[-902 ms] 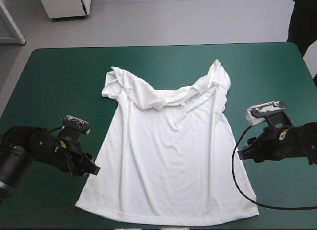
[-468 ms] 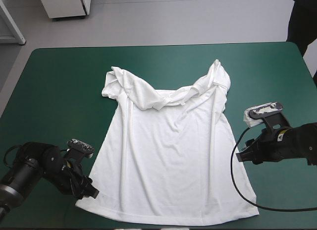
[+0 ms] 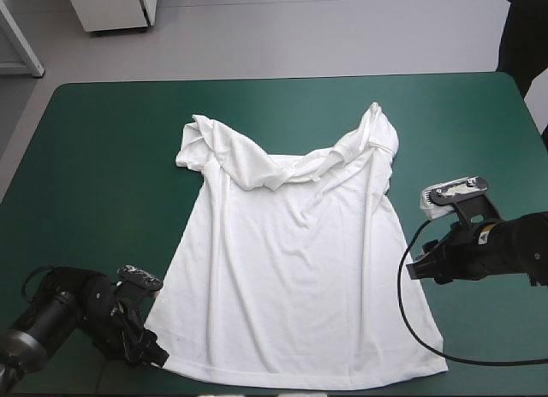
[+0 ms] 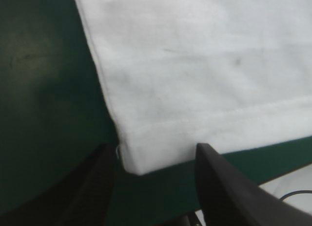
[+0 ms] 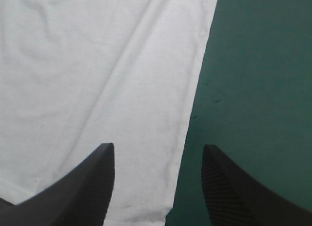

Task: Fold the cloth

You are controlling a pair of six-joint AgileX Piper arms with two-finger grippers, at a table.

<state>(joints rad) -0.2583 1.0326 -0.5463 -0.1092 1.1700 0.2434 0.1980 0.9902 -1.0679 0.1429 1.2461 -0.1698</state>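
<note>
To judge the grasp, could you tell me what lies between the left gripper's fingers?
A hem corner of the T-shirt, on the teal-green cover, sits between the left gripper's open fingers; the left wrist view shows it.

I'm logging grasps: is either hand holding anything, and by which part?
Nothing is held. The left hand is open at the T-shirt's hem corner, the right hand open over its side edge.

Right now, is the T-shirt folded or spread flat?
Mostly spread flat: the T-shirt lies open on the teal-green cover, only its far end bunched.
</note>
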